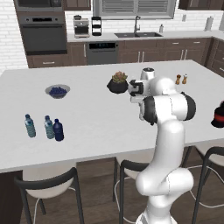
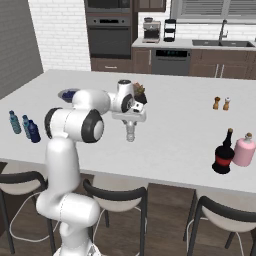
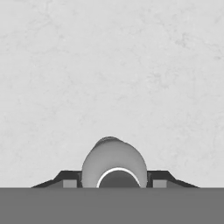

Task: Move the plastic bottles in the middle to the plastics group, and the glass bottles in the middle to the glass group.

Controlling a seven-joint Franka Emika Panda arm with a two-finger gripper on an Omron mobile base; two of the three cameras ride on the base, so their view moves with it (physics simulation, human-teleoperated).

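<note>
A: What do the jaws have between them?

B: The gripper (image 2: 130,131) hangs over the white table (image 1: 96,118), pointing down at the clear greyish-white bottle (image 2: 130,133). From the hand view, that bottle (image 3: 114,164) sits between the two dark fingertips (image 3: 70,179), one on each side of its rounded shoulder. Whether the jaws are pressing on it or only flanking it, I cannot tell.

A: How does the bottle look?

B: Slim, pale, translucent grey, standing upright on the table. From above, its top shows as a white ring.

A: And the others, taking that bottle as the landmark?

B: Far to its left, near the table's front edge, stand the two teal-blue bottles (image 1: 39,126) with blue caps, and the dark navy bottle (image 1: 58,130) is just beside the nearer of them. Far to its right, the dark red bottle (image 2: 222,156), tall with a long slim black neck and black base, stands just beside the pale pink vessel (image 2: 243,150).

A: Anything behind it?

B: A dark bowl of plants (image 1: 117,83) just beyond it, a grey bowl of blue berries (image 1: 57,91) back to the left, and two small brown shakers (image 2: 221,103) back to the right.
</note>
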